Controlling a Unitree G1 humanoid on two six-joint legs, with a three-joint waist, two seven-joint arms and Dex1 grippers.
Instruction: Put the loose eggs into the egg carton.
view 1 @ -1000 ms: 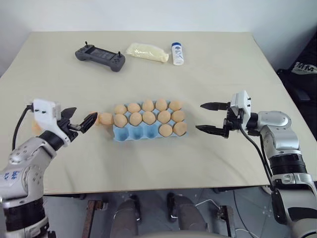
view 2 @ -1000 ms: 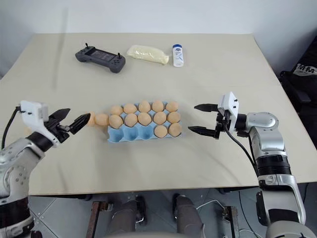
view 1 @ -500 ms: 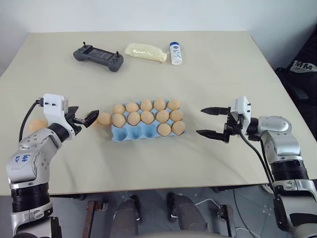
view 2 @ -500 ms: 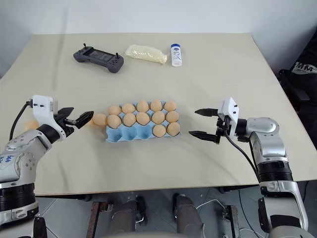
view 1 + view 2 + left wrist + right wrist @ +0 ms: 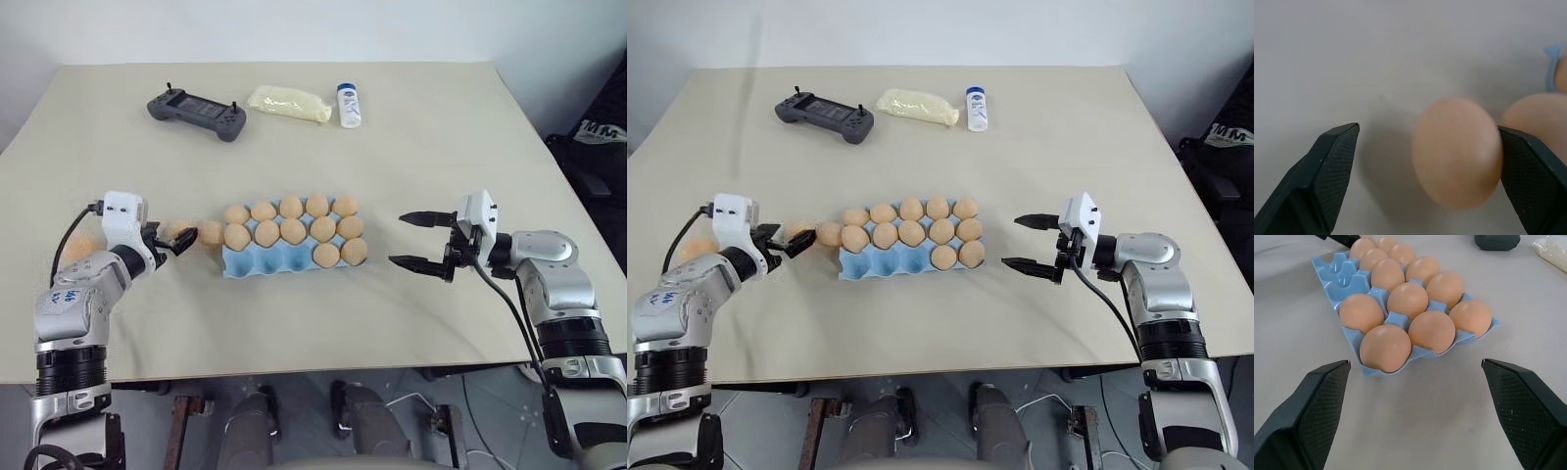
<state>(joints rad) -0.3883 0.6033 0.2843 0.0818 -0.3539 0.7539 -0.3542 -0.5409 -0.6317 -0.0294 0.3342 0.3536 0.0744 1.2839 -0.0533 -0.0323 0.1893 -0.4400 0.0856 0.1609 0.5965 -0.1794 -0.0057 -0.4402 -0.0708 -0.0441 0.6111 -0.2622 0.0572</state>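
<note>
Left end effector (image 5: 1427, 161) straddles loose egg (image 5: 1457, 152)

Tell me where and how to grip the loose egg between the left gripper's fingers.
Grip the loose egg across its narrow middle, coming in low from the table's left edge, as the open left gripper already does. It lies on its side with another egg and the egg carton crowding its far side, so approach from the near side.

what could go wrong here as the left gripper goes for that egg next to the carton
The left gripper is open around a loose egg, but off centre: one finger touches it or nearly so, and closing may push it aside. A second egg sits right behind that finger and could get knocked toward the egg carton.
</note>
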